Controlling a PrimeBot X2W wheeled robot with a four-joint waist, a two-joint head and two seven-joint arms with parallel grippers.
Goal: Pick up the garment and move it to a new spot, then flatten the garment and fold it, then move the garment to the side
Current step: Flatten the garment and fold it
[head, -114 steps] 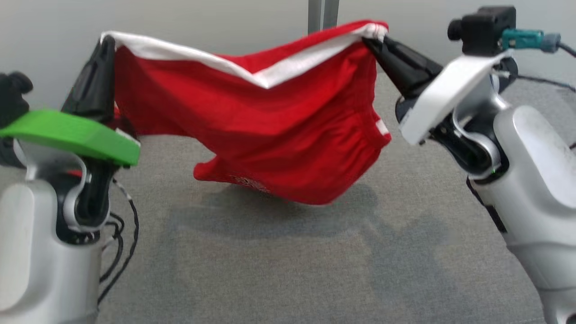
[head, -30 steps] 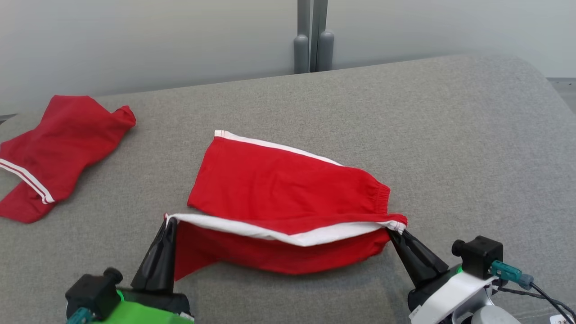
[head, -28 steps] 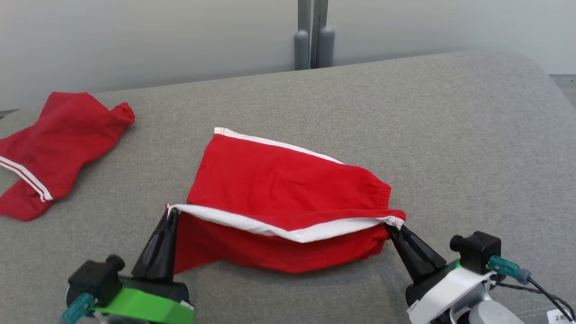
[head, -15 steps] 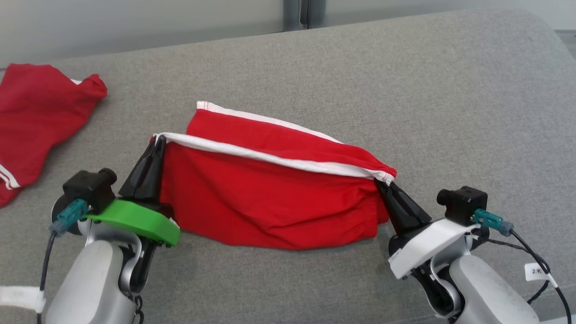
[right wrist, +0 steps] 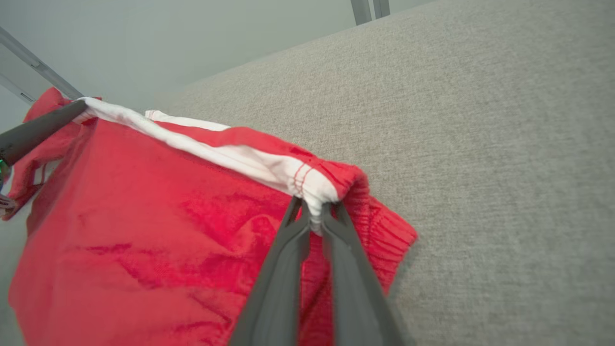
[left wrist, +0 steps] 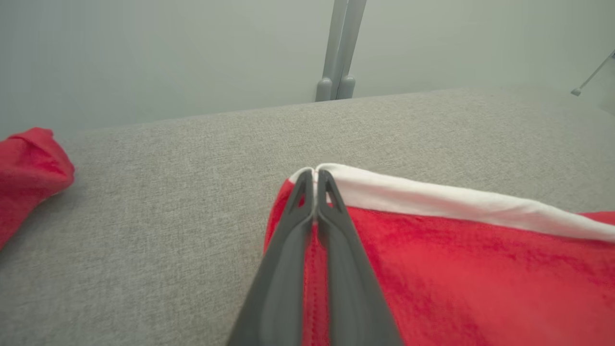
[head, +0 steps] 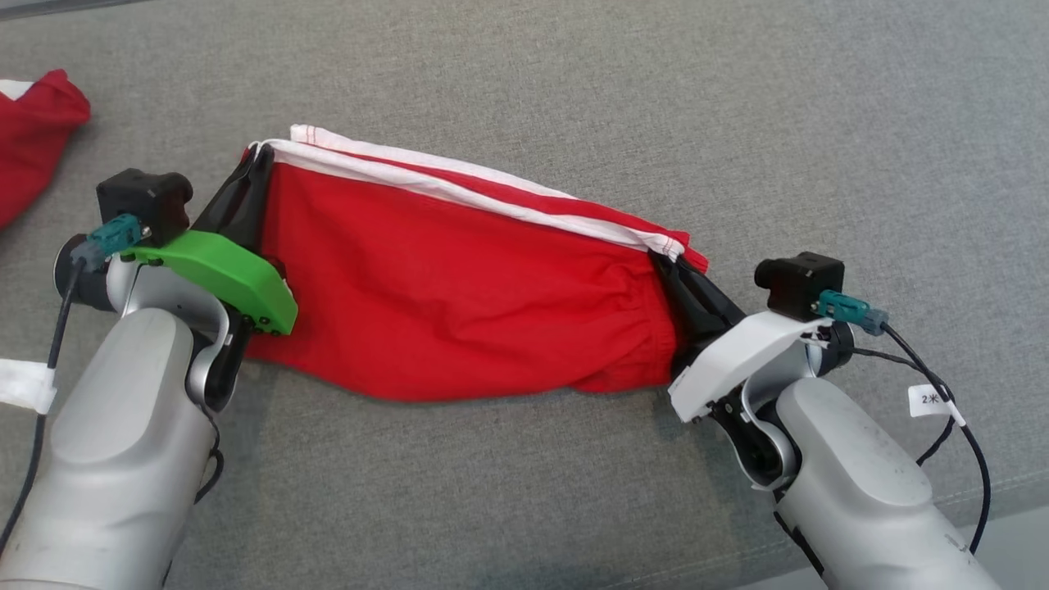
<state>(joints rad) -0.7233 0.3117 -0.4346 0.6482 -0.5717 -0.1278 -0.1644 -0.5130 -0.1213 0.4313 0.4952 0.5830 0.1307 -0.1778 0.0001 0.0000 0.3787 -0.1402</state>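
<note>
The garment (head: 459,287) is a pair of red shorts with white side stripes, folded over on itself on the grey cushion (head: 819,123). My left gripper (head: 256,153) is shut on the white-edged corner at its left end, seen close in the left wrist view (left wrist: 314,175). At the garment's right end, my right gripper (head: 662,260) is shut on the bunched white-stitched corner (right wrist: 312,192). The held white stripe lies almost over the lower layer's stripe along the far edge. In the right wrist view the garment (right wrist: 144,230) fills the left side, wrinkled.
A second red garment (head: 33,139) lies at the far left of the cushion, also in the left wrist view (left wrist: 29,168). Grey metal posts (left wrist: 338,53) stand behind the cushion against a pale wall. Cables (head: 942,393) hang off my right wrist.
Both grippers have carried the held striped edge away from me over the lower layer, laying the top layer almost edge to edge. The head camera has tilted downward.
</note>
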